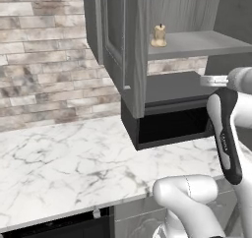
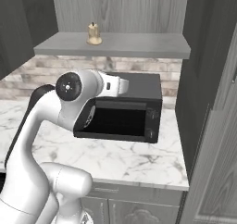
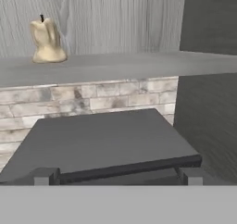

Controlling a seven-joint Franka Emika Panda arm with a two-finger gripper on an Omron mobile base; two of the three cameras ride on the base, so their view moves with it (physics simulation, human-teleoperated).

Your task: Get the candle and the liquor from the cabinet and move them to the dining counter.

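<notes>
Gripper (image 3: 118, 176) sits nearest, jaws spread wide and holding nothing, just above the flat top of the black microwave (image 3: 106, 144). From there the candle (image 3: 46, 40) lies up and to the left in the hand view, standing upright on the cabinet's inner shelf (image 3: 139, 63), close to the wood-grain back wall. The shelf's front edge lies between fingers and candle, so the reach likely has to rise first. The liquor cannot be made out.

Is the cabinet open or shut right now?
Open. The cabinet door is swung out toward the camera, baring the inner shelf where the candle stands upright.
</notes>
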